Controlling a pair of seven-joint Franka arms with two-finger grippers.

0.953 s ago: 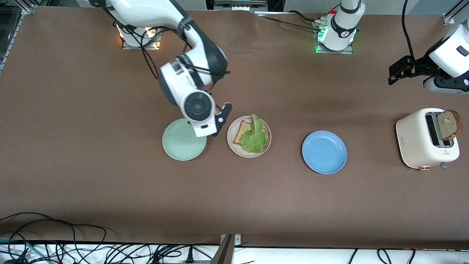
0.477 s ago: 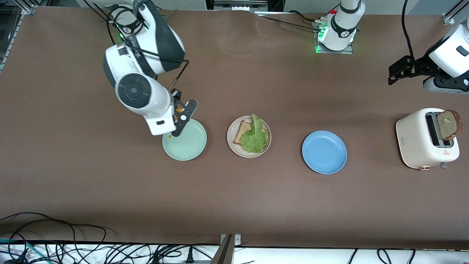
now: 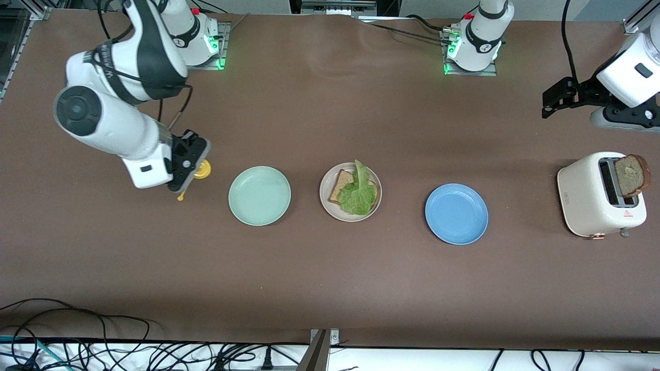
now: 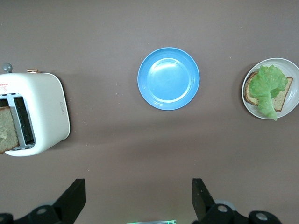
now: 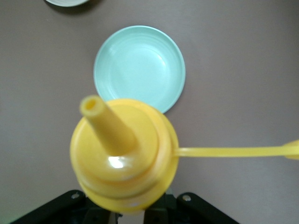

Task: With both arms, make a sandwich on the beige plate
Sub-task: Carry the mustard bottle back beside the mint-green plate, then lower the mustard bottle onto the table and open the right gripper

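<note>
Lettuce-topped bread (image 3: 355, 191) — beige plate (image 3: 326, 198)

The worktop (image 3: 330, 278) is brown. Three plates: mint green (image 3: 259, 196), beige (image 3: 326, 198), blue (image 3: 456, 214). The lettuce (image 3: 358, 194) is green.

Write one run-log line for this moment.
right claw: shut on yellow bottle | left claw: open | beige plate: bread, lettuce

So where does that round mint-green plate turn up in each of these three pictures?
Front view: the round mint-green plate lies on the brown table, beside the round beige plate holding bread and lettuce, toward the right arm's end.
Left wrist view: not in it.
Right wrist view: the plate shows above the yellow bottle.
Shared landmark: the beige plate, which the left wrist view shows too and the right wrist view just catches.
</note>
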